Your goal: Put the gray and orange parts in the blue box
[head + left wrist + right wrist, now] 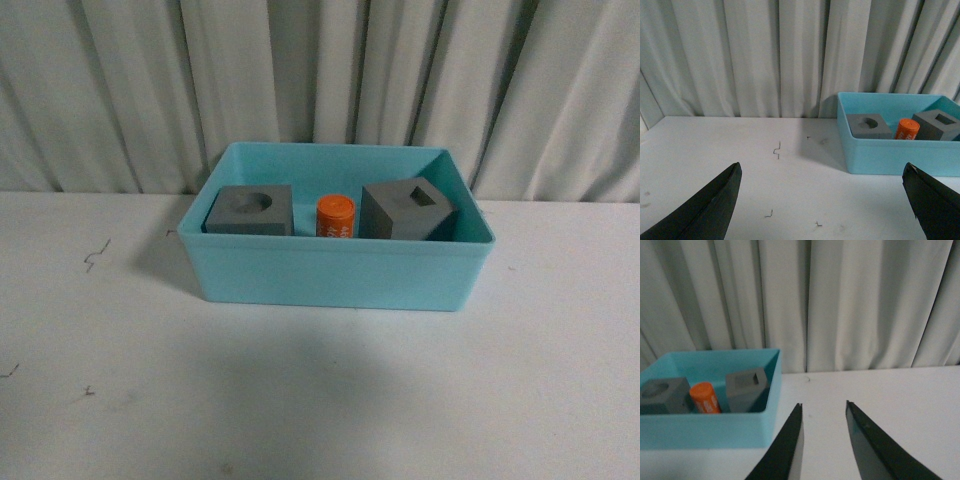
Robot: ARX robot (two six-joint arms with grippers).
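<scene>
Three parts sit inside a light turquoise-blue box (pixel 335 275) near the back of a white table (pixel 320 400), in front of pale pleated curtains (pixel 320 80). From left to right in the front view: a gray cube with a round hole (pixel 250 210) in its top face lies flat at the box's left end; an orange cylinder with white lettering (pixel 336 216) stands upright in the middle, apart from the left cube and just beside the next one; a gray cube with a square hole (pixel 407 210) rests tilted at the right end, one edge raised. Neither arm appears in the front view.

In the left wrist view, the left gripper (pixel 822 200) has its two dark fingers (pixel 710 205) spread wide, empty, above bare table well to the left of the box. In the right wrist view, the right gripper (pixel 824 440) has its fingers (pixel 790 450) parted by a narrow gap, holding nothing, above the table to the right of the box.
</scene>
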